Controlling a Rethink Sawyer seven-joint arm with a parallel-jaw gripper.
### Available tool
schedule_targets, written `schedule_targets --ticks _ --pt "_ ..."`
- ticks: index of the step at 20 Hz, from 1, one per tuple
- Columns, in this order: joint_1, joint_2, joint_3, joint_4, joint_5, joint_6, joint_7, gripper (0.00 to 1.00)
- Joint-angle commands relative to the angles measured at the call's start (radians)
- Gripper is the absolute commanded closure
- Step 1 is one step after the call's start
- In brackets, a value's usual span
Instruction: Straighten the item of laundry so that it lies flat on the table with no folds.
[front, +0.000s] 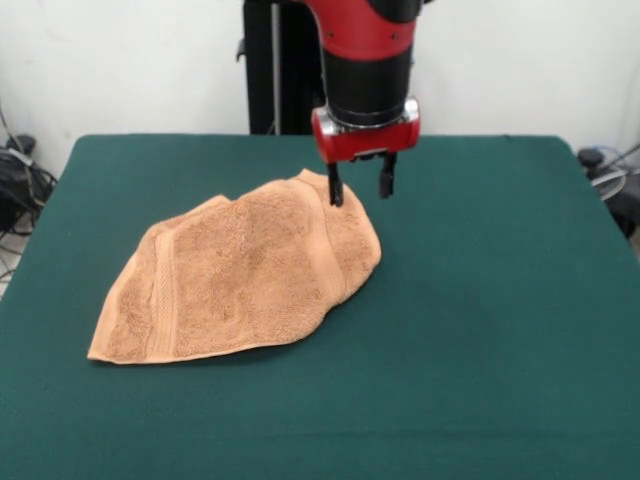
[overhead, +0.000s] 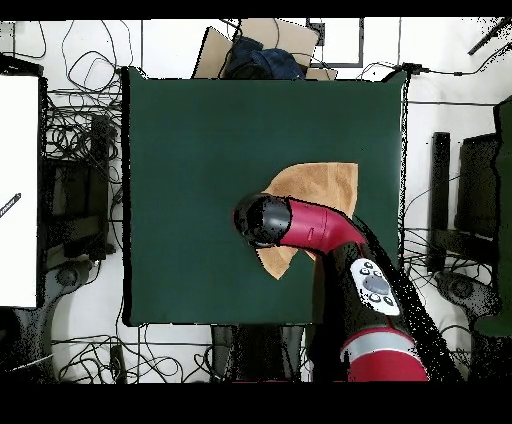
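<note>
A tan towel (front: 240, 275) lies crumpled on the green worktop (front: 480, 330), seen here from across the worktop with the robot at the far side. The towel's nearest edge, a long and fairly straight hem, runs along the cloth surface toward its lowest corner on the picture's left. A smoother woven band crosses the towel just inside that corner. Further back the fabric rises into a soft hump, and a second band curves down the fold on the towel's right side, where the cloth is doubled over on itself. The towel is plainly not flat: its outline is a rough wedge, widest near the camera and narrowing toward the robot.

Above the towel's far tip hangs the pincer (front: 359, 187), open, its two dark fingers spread apart and pointing down. One finger (front: 335, 186) is in the air well above the towel's raised far edge; the other hangs just beside the towel over bare green cloth. Nothing is held between them. Above the fingers is the red wrist block, and beyond it the black and red arm (front: 365, 55) climbs out of the picture.

From straight above, the arm (overhead: 300, 225) covers the middle of the towel (overhead: 318, 183), which shows on both sides of it and lies well inside the worktop (overhead: 190, 140).
</note>
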Motion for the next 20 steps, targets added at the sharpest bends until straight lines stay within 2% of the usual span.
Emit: schedule_targets --ticks 1,7,20 --pt "0.024 0.037 0.034 -0.028 0.002 0.079 0.126 0.00" --pt "0.013 0.087 0.036 -0.033 -0.015 0.030 0.114 0.00" --pt "0.000 0.158 0.048 -0.090 -0.008 0.027 0.101 0.00"
